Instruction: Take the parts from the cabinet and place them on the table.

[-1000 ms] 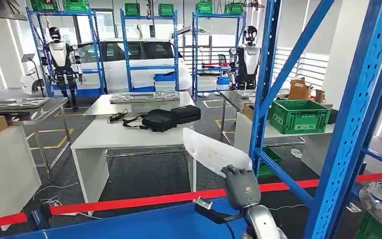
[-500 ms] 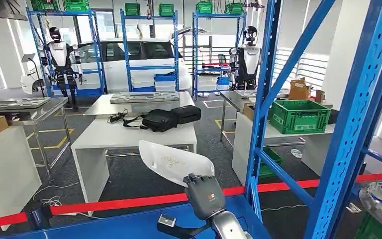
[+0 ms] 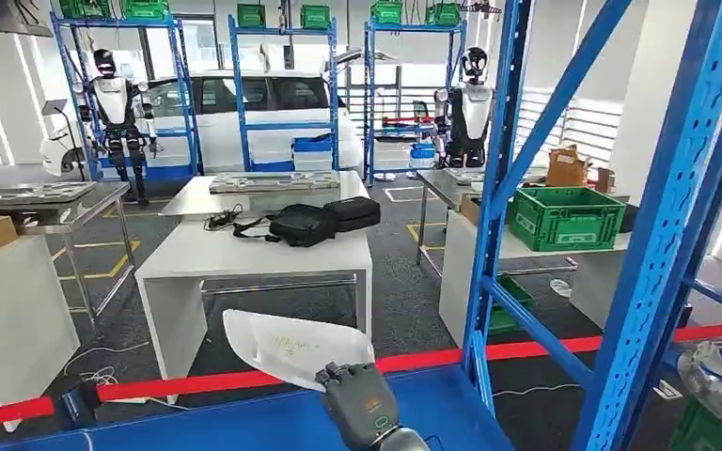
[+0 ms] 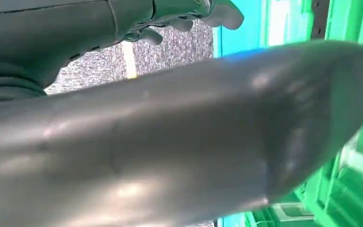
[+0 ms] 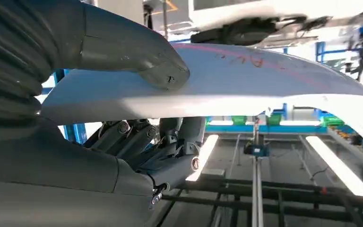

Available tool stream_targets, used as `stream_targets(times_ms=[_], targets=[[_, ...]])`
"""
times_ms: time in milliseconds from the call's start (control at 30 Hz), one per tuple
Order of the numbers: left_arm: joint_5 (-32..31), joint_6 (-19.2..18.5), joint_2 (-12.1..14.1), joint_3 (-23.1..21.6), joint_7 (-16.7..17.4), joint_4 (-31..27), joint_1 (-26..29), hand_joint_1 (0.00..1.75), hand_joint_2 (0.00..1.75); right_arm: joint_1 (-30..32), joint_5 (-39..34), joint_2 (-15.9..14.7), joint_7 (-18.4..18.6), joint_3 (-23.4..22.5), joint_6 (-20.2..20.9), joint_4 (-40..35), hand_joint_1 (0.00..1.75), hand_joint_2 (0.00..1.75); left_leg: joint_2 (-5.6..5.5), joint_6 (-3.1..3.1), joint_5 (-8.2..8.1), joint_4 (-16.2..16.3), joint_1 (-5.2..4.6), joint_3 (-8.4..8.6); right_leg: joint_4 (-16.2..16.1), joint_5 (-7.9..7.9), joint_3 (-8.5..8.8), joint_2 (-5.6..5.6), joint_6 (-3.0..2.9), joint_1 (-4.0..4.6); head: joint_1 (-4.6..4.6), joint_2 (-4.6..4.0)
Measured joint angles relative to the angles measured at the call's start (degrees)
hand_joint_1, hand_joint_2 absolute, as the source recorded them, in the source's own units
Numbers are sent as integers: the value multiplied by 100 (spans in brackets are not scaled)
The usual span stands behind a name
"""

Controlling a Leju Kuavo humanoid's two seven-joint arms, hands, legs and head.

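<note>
One white panel part (image 3: 291, 346) is gripped at its near edge by the right hand (image 3: 361, 411): thumb on one face, dark fingers (image 5: 170, 142) curled under the other. It juts out beyond the fingers over a red tape line (image 3: 197, 383), short of the white worktop (image 3: 244, 254) with two black bags (image 3: 324, 222). One blue cabinet post (image 3: 494, 188) stands just beside the hand. Left hand (image 4: 179, 16): cannot tell whether its fingers are closed
</note>
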Motion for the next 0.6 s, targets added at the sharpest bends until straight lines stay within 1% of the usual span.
stream_targets(times_ms=[33,67,133,167,200,233,267,300,333,367,400,433,467,500,533,567,600], targets=[[0,0,4,0,0,-2,-1,0,0,0,-34,0,2,58,6,-17,169,175,0,-40,5,22,-2,-26,-267,-91,101,0,5,0,2,0],[2,0,4,2,0,-2,0,0,0,8,-65,11,2,146,13,-33,169,175,-18,-109,37,18,-9,-49,-174,24,58,51,-82,66,-2,0],[2,0,7,4,-2,-2,0,0,0,14,-109,13,35,245,22,-37,169,175,-22,-199,96,6,-17,-63,-171,11,-8,60,-171,60,-7,0],[2,0,7,4,0,-2,2,0,0,13,-131,17,37,308,22,-46,169,175,-24,-261,143,-36,-1,-65,-173,41,-35,60,-216,79,-11,0],[2,0,7,7,4,0,4,0,0,9,-173,17,37,361,17,-46,169,175,-25,-312,165,-38,10,-90,-223,114,-63,48,-301,48,-11,0],[2,2,2,7,13,2,8,0,0,9,-183,28,37,389,11,-46,169,175,-13,-317,-30,74,19,-174,-225,166,-104,35,-348,47,-26,0],[2,2,-2,7,22,7,6,0,0,9,-186,31,39,411,11,-48,169,175,-6,-319,-333,356,20,-263,-228,208,-157,32,-395,48,-31,0],[2,2,0,7,33,7,1,0,0,9,-190,35,37,433,7,-48,169,175,-6,-332,-637,774,19,-389,-228,254,-215,32,-408,59,-39,0],[2,9,2,7,33,7,-1,0,0,13,-192,33,37,465,9,-46,169,175,-7,-346,-903,1268,9,-536,-226,308,-281,32,-415,75,-42,0],[2,9,7,7,33,7,0,0,0,19,-194,33,39,485,9,-46,169,175,-7,-350,-1062,1656,2,-631,-221,356,-348,32,-420,91,-42,0],[2,9,9,7,35,7,2,0,0,29,-194,33,39,496,9,-46,169,175,-7,-341,-1059,1830,-5,-618,-220,409,-418,32,-421,110,-44,0],[2,9,7,7,35,7,1,0,0,36,-194,33,39,505,9,-46,169,175,-6,-318,-935,1727,-14,-478,-219,455,-477,31,-417,123,-44,0],[2,9,7,7,39,7,0,0,0,36,-199,33,37,509,6,-46,169,175,-6,-284,-743,1389,-23,-217,-215,503,-536,31,-412,134,-44,0],[2,9,7,7,44,7,-2,0,0,34,-205,33,37,511,-7,-46,169,175,-6,-248,-586,918,-34,118,-213,545,-580,31,-401,140,-46,0],[2,13,9,7,52,4,-9,0,0,30,-220,33,37,511,-26,-46,169,175,-10,-203,-540,377,-52,512,-205,583,-602,32,-381,141,-46,0],[2,15,9,7,55,4,-23,0,0,22,-225,31,37,511,-35,-46,169,175,-16,-172,-703,-13,-92,797,-203,614,-637,31,-343,175,-46,0],[2,17,9,7,55,4,-24,0,0,22,-234,31,39,511,-35,-46,169,175,-23,-156,-654,-4,-109,737,-222,666,-633,21,-306,160,-33,0]])
